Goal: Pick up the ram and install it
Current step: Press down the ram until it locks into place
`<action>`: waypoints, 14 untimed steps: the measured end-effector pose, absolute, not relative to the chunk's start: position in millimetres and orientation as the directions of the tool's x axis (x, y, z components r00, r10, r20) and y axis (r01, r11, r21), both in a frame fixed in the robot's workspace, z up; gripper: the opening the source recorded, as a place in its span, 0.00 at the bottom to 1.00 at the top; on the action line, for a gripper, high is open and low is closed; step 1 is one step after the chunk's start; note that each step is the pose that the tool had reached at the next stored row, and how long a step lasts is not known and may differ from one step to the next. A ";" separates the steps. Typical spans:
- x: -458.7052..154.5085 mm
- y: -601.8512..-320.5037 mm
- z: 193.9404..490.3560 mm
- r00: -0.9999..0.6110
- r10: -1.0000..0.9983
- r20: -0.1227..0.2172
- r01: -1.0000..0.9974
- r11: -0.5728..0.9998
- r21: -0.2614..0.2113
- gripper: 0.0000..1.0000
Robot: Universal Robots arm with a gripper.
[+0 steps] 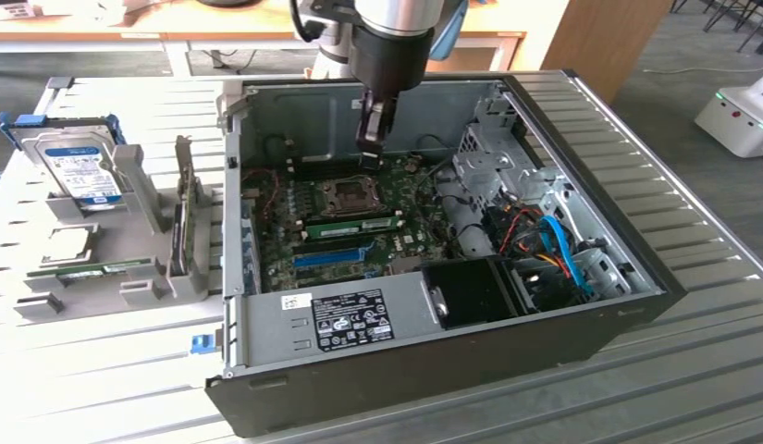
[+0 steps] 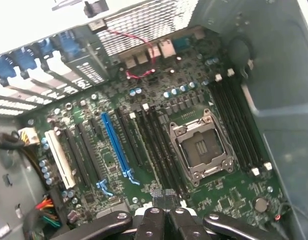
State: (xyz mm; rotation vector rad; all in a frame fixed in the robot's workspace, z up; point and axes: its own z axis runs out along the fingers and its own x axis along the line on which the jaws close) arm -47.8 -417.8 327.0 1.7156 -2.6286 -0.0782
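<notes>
Although the arm hung inside the open computer case [image 1: 579, 314], we found its gripper [image 1: 371, 139] with the jaws drawn together and nothing visibly between them, poised above the motherboard [image 2: 194, 200] near the empty CPU socket [image 2: 201, 149]. In the exterior view a green RAM stick [image 1: 351, 223] lay along the slots just beside that socket, apparently seated in the board, though we could not tell whether its latches had closed. A second green stick [image 1: 95, 271] rested in the grey holder [image 1: 141, 185] outside the case, on the exterior view's left, below the silver hard drive [image 1: 82, 171] with its blue label. In the wrist view we saw the fingertips [image 2: 164, 215] well above the board, by the lower end of the black memory slots [image 2: 159, 145], with the long blue slot [image 2: 116, 145] off to their left. We judged the risks to be these: a module only half pressed home could sit tilted and lose contact; closed fingers dropping further could strike the bare socket pins or the small capacitors; and the red wires [image 2: 138, 60] near the rear ports could snag on the wrist as it moved.
</notes>
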 end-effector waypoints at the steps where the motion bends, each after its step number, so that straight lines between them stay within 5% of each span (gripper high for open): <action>1: -47.8 -417.8 326.9 -0.416 -0.909 -0.026 -0.909 0.415 0.043 0.11; 14: -47.8 -417.9 325.9 -0.566 -0.824 -0.026 -0.824 0.564 0.043 0.11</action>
